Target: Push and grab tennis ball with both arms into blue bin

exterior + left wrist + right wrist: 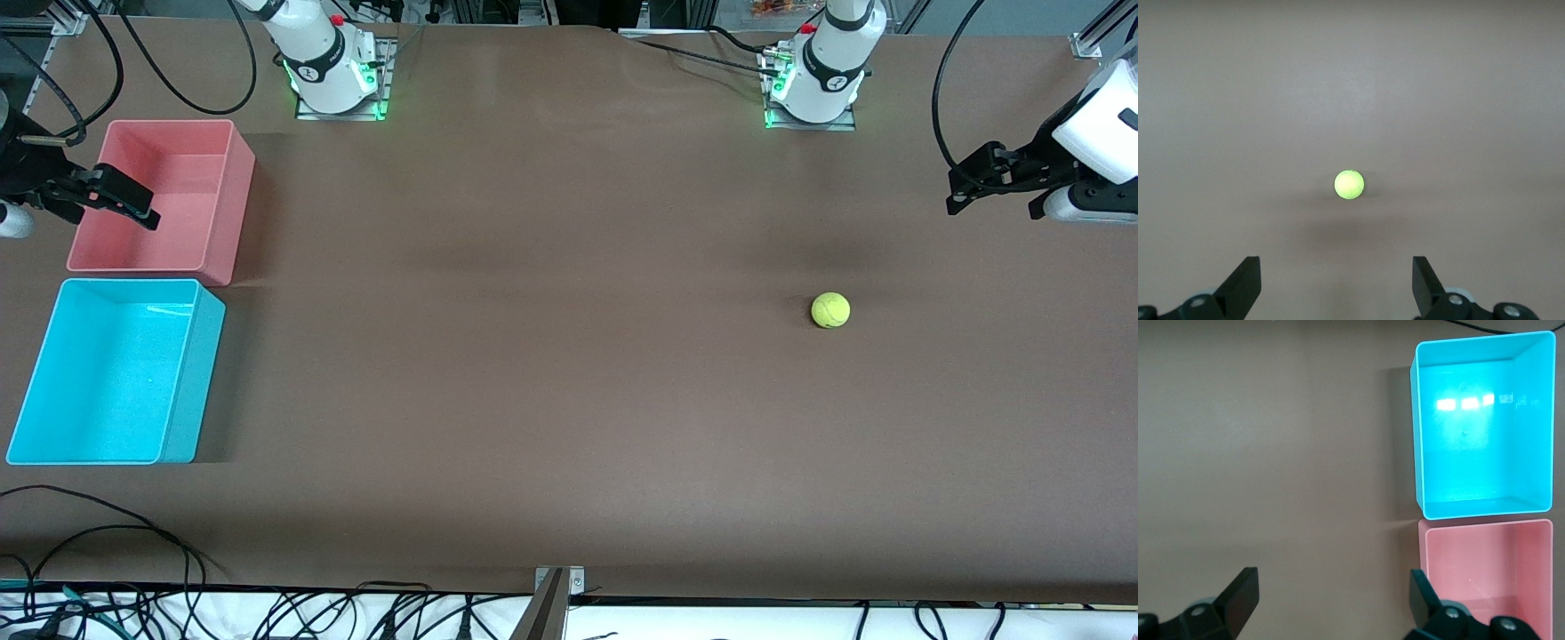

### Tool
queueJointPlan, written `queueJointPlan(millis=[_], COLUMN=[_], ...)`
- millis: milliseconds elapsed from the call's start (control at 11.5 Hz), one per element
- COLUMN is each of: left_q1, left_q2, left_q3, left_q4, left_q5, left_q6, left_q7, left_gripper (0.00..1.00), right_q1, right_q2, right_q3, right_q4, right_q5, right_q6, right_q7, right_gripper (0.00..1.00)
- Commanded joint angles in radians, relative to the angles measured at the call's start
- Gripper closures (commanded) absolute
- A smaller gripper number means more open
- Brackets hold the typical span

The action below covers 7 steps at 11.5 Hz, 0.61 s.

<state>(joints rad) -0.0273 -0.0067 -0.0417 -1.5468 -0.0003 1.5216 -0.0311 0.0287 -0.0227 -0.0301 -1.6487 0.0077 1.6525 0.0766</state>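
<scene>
Tennis ball (830,310) sits alone on the brown table (533,373) toward the left arm's end, well apart from both tubs, nothing touching it; it also shows in the left wrist view (1349,185) on bare table. Blue bin (116,373) is at the right arm's end of the table, w/ nothing inside, only glare on its floor in the right wrist view (1481,427). Pink bin (164,191) stands just beside it, farther from the front camera, also w/ nothing in it; the two walls look nearly touching. Right pincer (133,203) hangs over the pink bin's edge, jaws spread wide, gripping nothing. Left pincer (991,191) hangs over bare table at the left arm's end, jaws likewise released and wide, ball well apart from it.
</scene>
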Motion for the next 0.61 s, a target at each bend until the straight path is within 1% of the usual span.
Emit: queueJointPlan(millis=[0,520], left_q1=[0.004,0.009], left_q2=[0.014,0.014], left_q3=[-0.003,-0.003], left_q4=[0.034,0.034], left_q5=[0.023,0.02], left_q6=[-0.023,-0.023], left_q7=[-0.009,-0.007], left_gripper=[0.0,0.0], right_q1=[0.0,-0.001], right_q2=[-0.006,0.0], right_q3=[0.001,0.001], right_q4=[0.012,0.015], right_q5=[0.017,0.017], right_q6=[-0.017,-0.007], right_q7=[-0.009,-0.009], right_gripper=[0.0,0.0])
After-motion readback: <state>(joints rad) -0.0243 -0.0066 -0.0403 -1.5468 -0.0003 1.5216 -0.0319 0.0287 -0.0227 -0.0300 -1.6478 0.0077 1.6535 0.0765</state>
